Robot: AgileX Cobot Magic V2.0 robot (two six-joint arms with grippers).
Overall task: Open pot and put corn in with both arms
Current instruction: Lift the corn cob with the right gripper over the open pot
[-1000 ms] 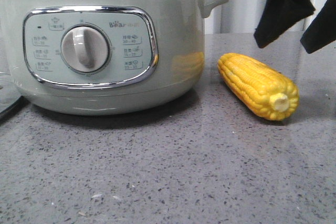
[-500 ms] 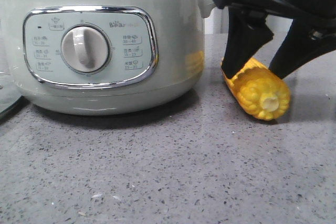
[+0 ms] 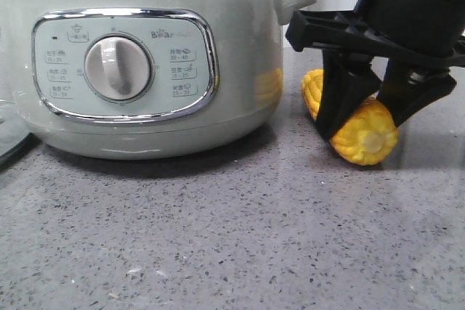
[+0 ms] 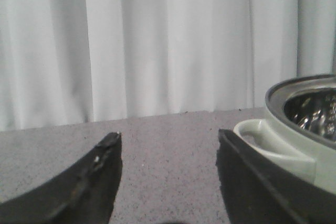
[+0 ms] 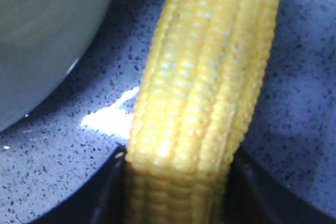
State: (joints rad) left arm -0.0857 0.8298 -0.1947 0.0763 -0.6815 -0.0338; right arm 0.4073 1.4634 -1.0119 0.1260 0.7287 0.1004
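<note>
Corn (image 3: pixel 363 134) is lying on the desk (image 3: pixel 218 237) just right of the pot (image 3: pixel 145 63), crosswise between the right claw's (image 3: pixel 367 125) fingers, which are seemingly pressing its flanks.

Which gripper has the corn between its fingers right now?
The right gripper: its black fingers sit on both sides of the corn beside the pot. The left gripper is open and holds nothing.
</note>
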